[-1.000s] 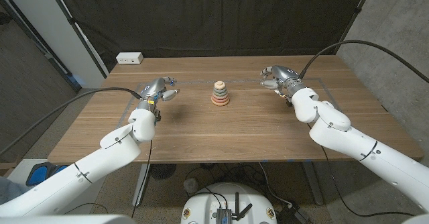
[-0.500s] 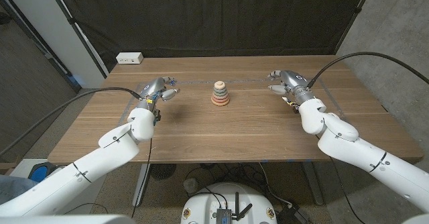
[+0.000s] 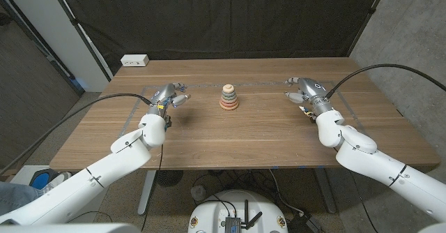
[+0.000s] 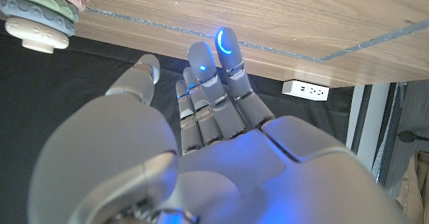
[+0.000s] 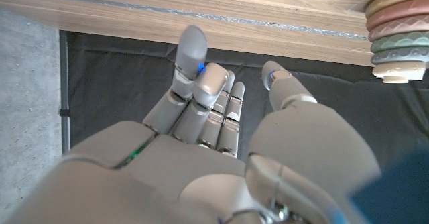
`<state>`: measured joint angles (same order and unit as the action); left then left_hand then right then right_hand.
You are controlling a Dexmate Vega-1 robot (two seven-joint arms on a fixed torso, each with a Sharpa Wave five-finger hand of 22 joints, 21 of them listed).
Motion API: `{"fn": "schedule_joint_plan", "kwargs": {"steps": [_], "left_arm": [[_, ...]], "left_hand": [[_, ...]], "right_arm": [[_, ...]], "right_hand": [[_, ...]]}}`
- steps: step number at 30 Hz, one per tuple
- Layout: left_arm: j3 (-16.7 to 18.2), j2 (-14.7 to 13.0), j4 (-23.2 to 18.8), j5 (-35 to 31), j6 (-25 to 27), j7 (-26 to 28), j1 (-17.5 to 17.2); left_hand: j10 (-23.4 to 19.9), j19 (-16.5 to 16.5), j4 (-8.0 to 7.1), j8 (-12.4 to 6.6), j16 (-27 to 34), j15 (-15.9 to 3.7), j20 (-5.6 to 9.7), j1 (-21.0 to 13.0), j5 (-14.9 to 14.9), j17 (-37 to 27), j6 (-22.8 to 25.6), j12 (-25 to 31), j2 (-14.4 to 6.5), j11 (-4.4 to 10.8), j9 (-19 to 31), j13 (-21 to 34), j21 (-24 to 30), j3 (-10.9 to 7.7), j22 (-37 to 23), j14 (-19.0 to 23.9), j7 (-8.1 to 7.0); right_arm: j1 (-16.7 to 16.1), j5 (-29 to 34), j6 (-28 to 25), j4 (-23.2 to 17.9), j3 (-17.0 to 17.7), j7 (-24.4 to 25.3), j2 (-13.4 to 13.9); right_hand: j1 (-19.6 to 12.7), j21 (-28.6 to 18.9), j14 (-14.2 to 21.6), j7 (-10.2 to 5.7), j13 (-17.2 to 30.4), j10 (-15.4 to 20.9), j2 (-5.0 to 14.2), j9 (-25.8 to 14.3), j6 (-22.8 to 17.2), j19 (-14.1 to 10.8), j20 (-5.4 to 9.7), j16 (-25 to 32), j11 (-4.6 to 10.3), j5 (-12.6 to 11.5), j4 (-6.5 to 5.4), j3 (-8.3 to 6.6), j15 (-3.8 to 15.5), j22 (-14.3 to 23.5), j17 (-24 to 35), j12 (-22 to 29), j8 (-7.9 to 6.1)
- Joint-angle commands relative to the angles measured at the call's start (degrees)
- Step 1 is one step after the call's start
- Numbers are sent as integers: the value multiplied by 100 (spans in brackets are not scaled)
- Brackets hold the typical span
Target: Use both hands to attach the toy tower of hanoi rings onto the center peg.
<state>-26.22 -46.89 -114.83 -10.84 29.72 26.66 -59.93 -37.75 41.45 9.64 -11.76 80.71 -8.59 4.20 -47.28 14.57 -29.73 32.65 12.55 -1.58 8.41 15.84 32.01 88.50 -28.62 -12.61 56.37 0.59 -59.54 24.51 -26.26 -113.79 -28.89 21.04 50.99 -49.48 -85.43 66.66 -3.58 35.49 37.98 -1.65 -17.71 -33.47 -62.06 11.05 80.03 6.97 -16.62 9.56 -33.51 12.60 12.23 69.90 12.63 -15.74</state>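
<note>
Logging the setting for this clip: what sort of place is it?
Probably a lab or test bay, not a home: a black curtain hangs behind the wooden table, a bare concrete wall stands beside it, and a white power strip lies on the table's far corner.

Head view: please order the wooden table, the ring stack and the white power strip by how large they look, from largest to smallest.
1. Wooden table, by far the largest.
2. Ring stack.
3. White power strip, close to the stack in apparent size. It lies farther from the camera, so the order of these two is uncertain.
</note>
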Motion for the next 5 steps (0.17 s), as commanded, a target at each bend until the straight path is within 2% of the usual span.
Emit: {"fn": "schedule_joint_plan", "kwargs": {"steps": [1,5], "left_arm": [[-207,97,59,-189,162,-2,216],[-298,91,18,-316,277,-10,264]], "left_hand": [[37,-58,12,-11,-26,-398,767,8,-18,10,6,6,26,-1,14,-1,-48,1,6,-63,-15],[50,-101,7,-5,-34,-398,764,14,-16,11,-6,-4,31,-19,13,-5,-66,6,29,-97,-9]], "right_arm": [[-23,48,-21,229,-31,135,-3],[70,100,-15,311,-125,67,-14]], "right_hand": [[-33,-16,7,-43,13,-71,41,-29,-12,23,151,33,-19,-35,-14,-61,-10,5,12,-60,-24],[-26,-16,-47,-45,19,-134,40,-29,41,56,147,0,-10,-34,-21,-59,-12,7,-12,-88,-2]]}}
